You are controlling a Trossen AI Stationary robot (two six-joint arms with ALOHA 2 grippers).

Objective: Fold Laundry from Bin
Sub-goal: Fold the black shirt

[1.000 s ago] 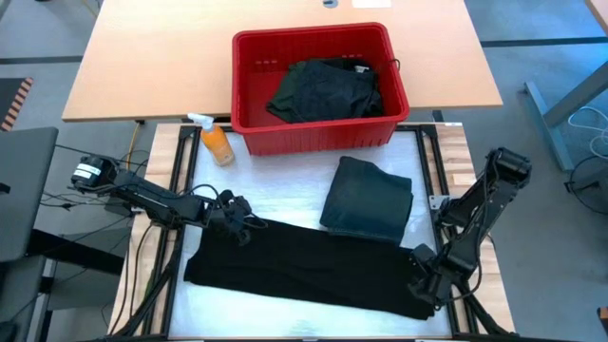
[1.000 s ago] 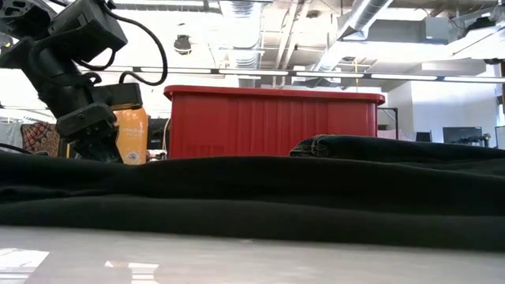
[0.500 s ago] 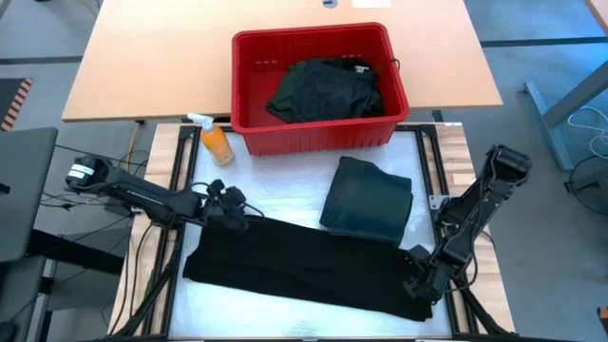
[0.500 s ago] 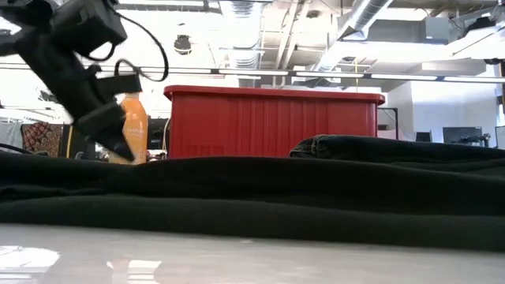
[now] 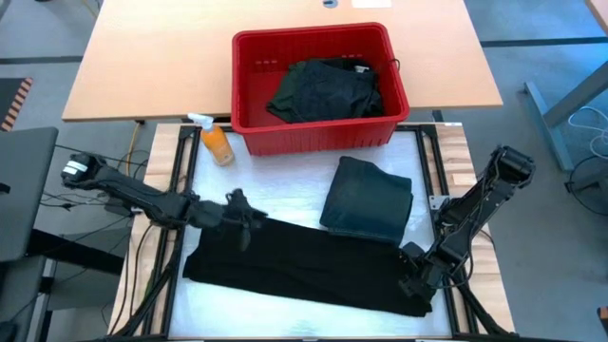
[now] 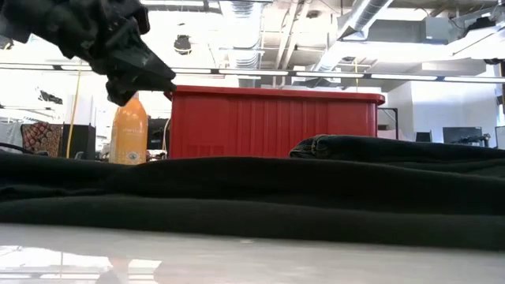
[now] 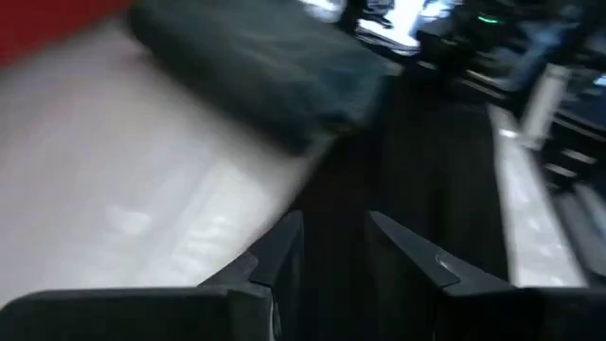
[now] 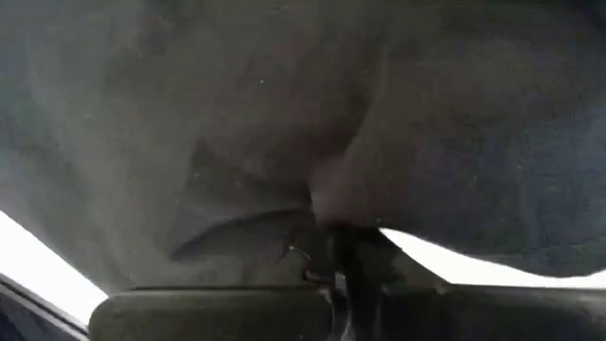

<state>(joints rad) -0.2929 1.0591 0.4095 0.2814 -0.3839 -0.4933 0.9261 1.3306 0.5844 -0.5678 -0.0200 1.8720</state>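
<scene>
**Inspector:** Since the earlier frame, the right gripper (image 5: 414, 285) has kept its pinch on the black garment's near right corner; the wrist view shows cloth bunched between its two dark fingers (image 8: 343, 270). The left gripper (image 5: 249, 215) has slid along the far edge of that garment toward the table's middle and lifted clear of the cloth.

**Recorder:** State of the left fingers?

**Inspector:** Part spread, with a plain gap between them and nothing in it (image 7: 284, 248). They hang well above the long black soft cloth garment (image 5: 304, 266), which lies flat across the white table covering (image 5: 285, 195).

**Recorder:** Reason for the two positions?

**Inspector:** My judgement: one corner is secured so the cloth can be drawn over in a fold, and the left is moving to a matching hold on the far edge.

**Recorder:** Remaining laundry?

**Inspector:** One dark blue-grey folded garment (image 5: 369, 198) rests beside the black one, set aside as finished. Another dark crumpled garment (image 5: 323, 90) lies inside the red rectangular plastic bin (image 5: 249, 57). A small orange spray bottle (image 5: 215, 141) stands just beside the bin.
</scene>
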